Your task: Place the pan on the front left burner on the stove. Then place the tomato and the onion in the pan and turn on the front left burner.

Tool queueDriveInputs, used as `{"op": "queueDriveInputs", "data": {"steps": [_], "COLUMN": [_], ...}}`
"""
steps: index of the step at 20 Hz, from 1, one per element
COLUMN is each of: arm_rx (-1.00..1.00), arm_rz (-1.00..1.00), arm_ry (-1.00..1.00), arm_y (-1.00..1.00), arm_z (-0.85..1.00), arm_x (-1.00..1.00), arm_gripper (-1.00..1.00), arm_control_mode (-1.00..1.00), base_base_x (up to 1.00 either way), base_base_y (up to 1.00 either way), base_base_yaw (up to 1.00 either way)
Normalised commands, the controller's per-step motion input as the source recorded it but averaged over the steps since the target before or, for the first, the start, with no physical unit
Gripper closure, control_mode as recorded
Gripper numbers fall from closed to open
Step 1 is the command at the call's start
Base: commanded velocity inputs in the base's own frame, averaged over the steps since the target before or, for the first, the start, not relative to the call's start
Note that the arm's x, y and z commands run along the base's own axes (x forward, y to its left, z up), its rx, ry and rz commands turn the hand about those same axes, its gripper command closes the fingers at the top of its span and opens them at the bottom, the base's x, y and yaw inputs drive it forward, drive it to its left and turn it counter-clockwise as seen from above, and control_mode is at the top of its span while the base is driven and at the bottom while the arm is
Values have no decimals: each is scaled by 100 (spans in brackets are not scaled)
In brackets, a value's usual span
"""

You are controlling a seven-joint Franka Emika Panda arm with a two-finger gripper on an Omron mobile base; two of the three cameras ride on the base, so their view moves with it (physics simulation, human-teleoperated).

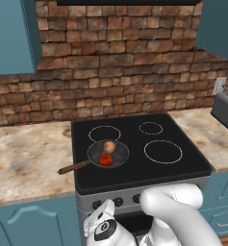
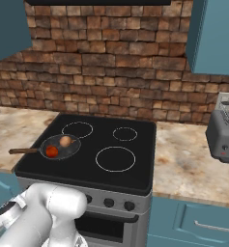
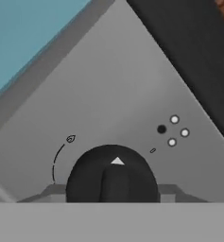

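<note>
Pan point(image 1: 108, 153) on the front left burner of the stove point(image 1: 183, 166), holding tomato point(image 1: 106, 160) and onion point(image 1: 109, 146); handle juts over the stove's left edge. Claw point(image 3: 112, 191) at a black knob point(image 3: 112, 174); grip cannot be told.

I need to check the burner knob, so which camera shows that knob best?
The hand view: the black knob sits large and close, its white pointer and the dial marks on the grey stove front legible. In the left and right base views the knobs are only small dark dots, partly behind the arm.
</note>
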Motion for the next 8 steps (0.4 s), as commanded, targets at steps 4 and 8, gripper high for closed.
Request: {"op": "queueDriveInputs", "data": {"steps": [4,8], "arm_rx": [-44,-37], "arm_rz": [1,1], "arm_ry": [0,0], "arm_y": [23,15], "arm_z": [27,8], "arm_x": [0,0], "arm_gripper": [100,100], "arm_control_mode": [-100,-100], "base_base_x": [0,0], "base_base_y": [0,0], "base_base_yaw": [0,0]}}
